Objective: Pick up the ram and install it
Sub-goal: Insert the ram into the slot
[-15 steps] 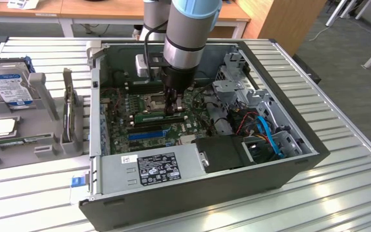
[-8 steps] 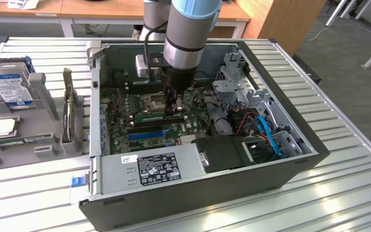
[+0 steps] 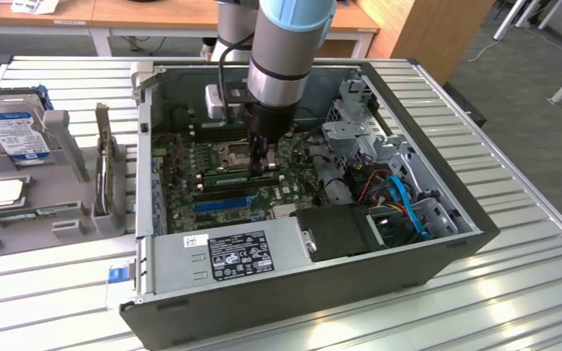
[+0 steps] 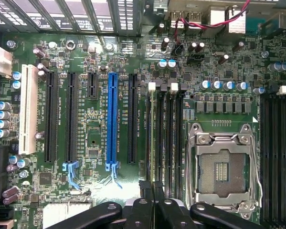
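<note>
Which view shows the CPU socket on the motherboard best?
The wrist view: it looks straight down on the socket, metal frame and contacts unobstructed. The exterior view shows the socket at a slant, beside the claw.

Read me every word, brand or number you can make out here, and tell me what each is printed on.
Nothing here can be quoted with confidence.
hard drive label: blue and white, print too small to read.
black power supply label: white print and symbols, blurred.
small white sticker beside it: blurred.
motherboard: white lettering beside the slots, too blurred to read.
</note>
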Motion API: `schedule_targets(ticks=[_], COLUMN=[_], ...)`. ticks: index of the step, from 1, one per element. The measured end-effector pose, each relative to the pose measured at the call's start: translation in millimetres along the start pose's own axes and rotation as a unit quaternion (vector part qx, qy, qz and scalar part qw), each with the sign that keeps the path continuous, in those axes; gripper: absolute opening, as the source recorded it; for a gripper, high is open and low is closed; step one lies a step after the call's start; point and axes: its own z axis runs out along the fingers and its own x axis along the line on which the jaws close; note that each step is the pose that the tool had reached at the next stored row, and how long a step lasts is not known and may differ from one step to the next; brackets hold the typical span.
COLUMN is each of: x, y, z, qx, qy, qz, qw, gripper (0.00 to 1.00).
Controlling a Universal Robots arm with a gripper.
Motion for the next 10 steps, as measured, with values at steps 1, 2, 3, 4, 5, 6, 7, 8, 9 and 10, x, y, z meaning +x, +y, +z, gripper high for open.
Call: schedule_targets(ticks=[1, 2, 3, 4, 5, 6, 7, 8, 9, 10], x=[0.0, 0.0, 0.0, 0.1, 0.1, 0.1, 0.1, 0.1, 0.1, 0.1], y=[0.0, 0.0, 0.0, 0.0, -0.1, -0.1, -0.1, -0.1, -0.1, -0.1], z=[0.3, 0.6, 0.8, 1.1, 1.4, 1.7, 1.9, 2.2, 2.5, 2.8], qx=[0.0000, 0.0000, 0.0000, 0.0000, 0.0000, 0.0000, 0.0000, 0.0000, 0.0000, 0.0000], qy=[0.0000, 0.0000, 0.0000, 0.0000, 0.0000, 0.0000, 0.0000, 0.0000, 0.0000, 0.0000], qz=[0.000, 0.000, 0.000, 0.000, 0.000, 0.000, 0.000, 0.000, 0.000, 0.000], qw=[1.0000, 1.0000, 1.0000, 1.0000, 1.0000, 1.0000, 1.0000, 1.0000, 1.0000, 1.0000], gripper=[0.11, 0.11, 0.11, 0.11, 0.11, 0.11, 0.11, 0.11, 0.11, 0.11])
